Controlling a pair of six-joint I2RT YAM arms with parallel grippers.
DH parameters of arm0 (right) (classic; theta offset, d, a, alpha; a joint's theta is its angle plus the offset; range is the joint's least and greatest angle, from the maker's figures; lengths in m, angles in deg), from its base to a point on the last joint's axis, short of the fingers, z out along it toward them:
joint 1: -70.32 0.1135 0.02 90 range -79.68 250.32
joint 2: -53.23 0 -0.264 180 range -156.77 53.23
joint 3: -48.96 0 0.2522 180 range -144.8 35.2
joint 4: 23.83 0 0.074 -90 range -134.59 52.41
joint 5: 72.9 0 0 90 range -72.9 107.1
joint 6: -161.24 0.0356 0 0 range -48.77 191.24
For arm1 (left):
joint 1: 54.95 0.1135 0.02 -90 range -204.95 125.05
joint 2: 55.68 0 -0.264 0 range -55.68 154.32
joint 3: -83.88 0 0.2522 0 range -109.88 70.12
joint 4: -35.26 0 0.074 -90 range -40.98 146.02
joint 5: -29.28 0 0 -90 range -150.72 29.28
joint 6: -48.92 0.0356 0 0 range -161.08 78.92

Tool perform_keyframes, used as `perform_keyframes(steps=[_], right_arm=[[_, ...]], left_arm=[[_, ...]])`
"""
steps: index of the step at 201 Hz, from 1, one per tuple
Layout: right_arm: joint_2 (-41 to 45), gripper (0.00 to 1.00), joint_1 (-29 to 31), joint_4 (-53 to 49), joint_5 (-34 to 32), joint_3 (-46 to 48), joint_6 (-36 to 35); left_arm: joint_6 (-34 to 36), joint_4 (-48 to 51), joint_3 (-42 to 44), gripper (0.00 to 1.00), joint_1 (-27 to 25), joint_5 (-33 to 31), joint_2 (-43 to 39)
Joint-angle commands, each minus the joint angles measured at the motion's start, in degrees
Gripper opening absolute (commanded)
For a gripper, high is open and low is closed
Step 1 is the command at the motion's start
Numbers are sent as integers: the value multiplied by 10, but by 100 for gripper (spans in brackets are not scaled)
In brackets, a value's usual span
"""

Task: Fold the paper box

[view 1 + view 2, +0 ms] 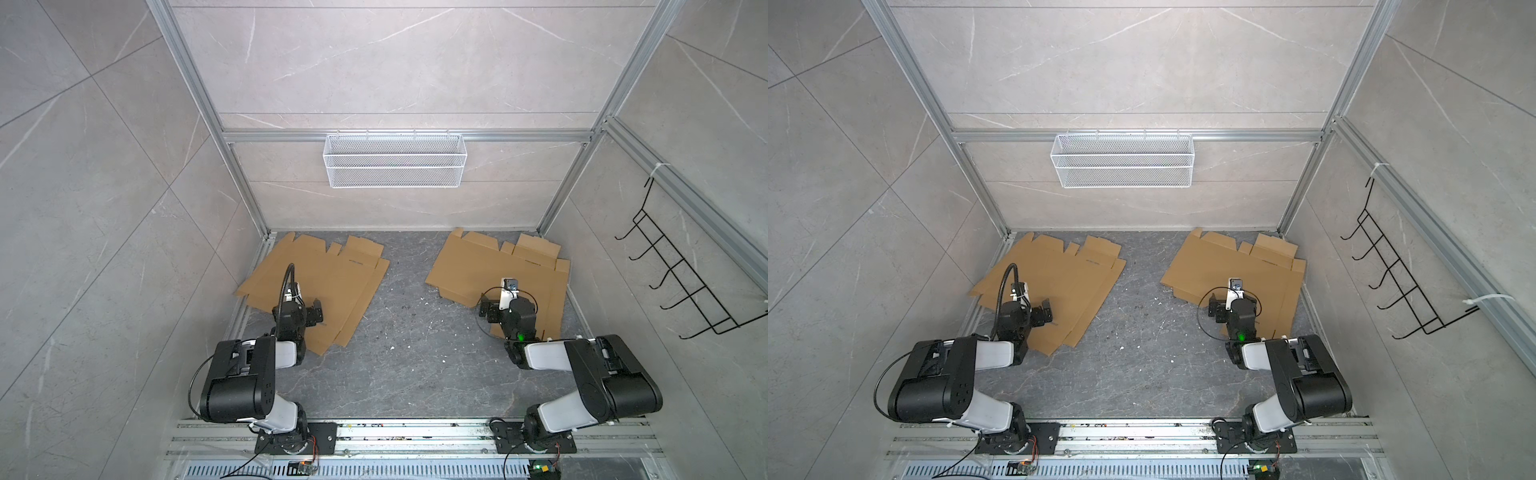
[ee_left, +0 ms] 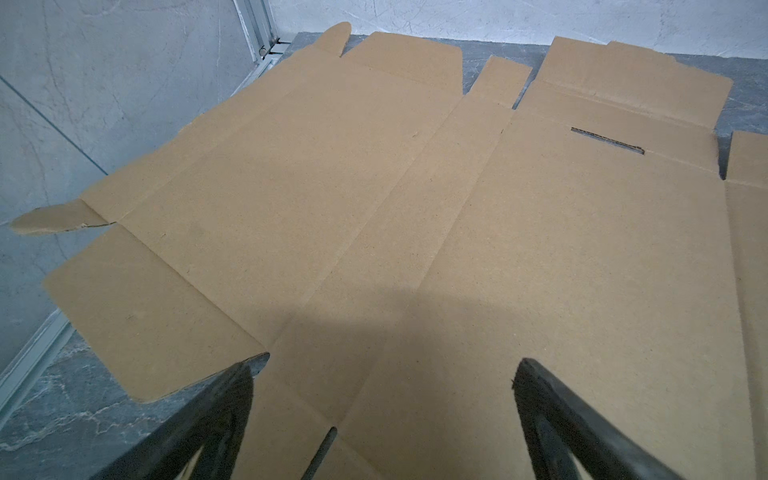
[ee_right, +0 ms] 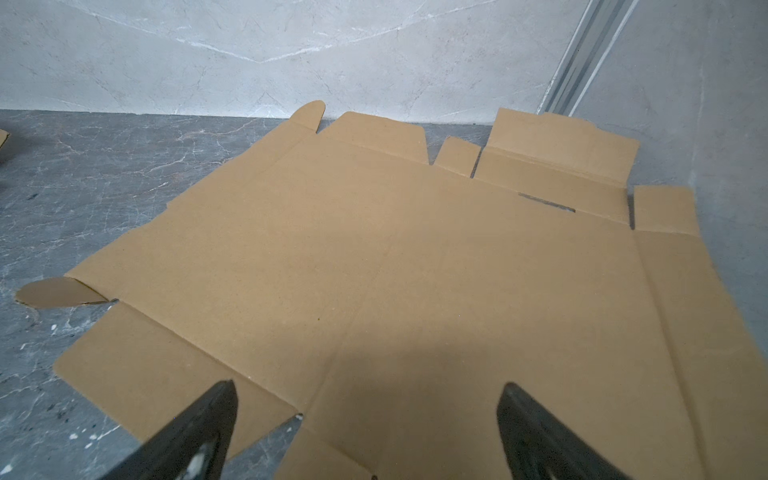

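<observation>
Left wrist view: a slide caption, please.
Open left gripper over a flat brown cardboard box blank on a grey stone-patterned table.

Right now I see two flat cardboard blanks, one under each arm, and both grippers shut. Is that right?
No: the grippers are open, not shut. The left wrist view shows the left gripper with jaws wide apart; the right wrist view shows the same of the right gripper. The left blank and right blank do lie flat, one under each arm.
</observation>
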State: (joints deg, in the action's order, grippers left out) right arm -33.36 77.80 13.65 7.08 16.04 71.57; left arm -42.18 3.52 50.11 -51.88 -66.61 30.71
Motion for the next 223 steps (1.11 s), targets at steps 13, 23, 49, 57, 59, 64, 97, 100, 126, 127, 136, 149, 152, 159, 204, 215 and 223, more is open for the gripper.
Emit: perform_keyframes(steps=[13, 23, 49, 57, 59, 64, 97, 100, 126, 127, 136, 149, 152, 159, 204, 215, 223], right_arm=[[-3, 99, 0, -1, 6, -11, -4], [-3, 99, 0, -1, 6, -11, -5], [-3, 99, -1, -1, 6, -11, -5], [-3, 99, 0, -1, 6, -11, -4], [-3, 99, 0, -1, 6, -11, -4], [-3, 99, 0, -1, 6, -11, -5], [-3, 99, 0, -1, 6, -11, -5], [-3, 99, 0, -1, 6, -11, -5], [-4, 99, 0, -1, 6, -11, -5], [-4, 99, 0, -1, 6, -11, -5], [-4, 99, 0, -1, 6, -11, -5], [-4, 99, 0, -2, 7, -11, -4], [-4, 99, 0, -2, 7, -11, -4], [-4, 99, 0, -3, 7, -11, -3], [62, 99, 2, -92, 13, -28, -12], [98, 99, 5, -149, 10, -42, -11], [122, 99, 11, -177, 2, -47, -8]], left_arm=[[-3, -29, -5, 100, -1, -4, -6], [-3, -29, -6, 100, -2, -3, -5], [-3, -29, -5, 100, -2, -4, -5], [-3, -29, -5, 100, -2, -3, -5], [-3, -29, -5, 100, -2, -3, -5], [-3, -29, -5, 100, -2, -3, -5], [-3, -29, -5, 100, -1, -3, -5], [-3, -29, -6, 100, -2, -3, -5], [-3, -29, -5, 100, -2, -4, -5], [-3, -29, -5, 100, -2, -3, -5], [-3, -28, -6, 100, -1, -4, -5], [-4, -28, -6, 100, 0, -2, -5], [-4, -28, -6, 100, 0, 0, -5], [-5, -27, -7, 100, 1, 2, -5], [8, 12, -10, 100, -17, -20, -46], [12, 31, -9, 100, -38, -68, -71], [11, 61, -15, 100, -52, -101, -92]])
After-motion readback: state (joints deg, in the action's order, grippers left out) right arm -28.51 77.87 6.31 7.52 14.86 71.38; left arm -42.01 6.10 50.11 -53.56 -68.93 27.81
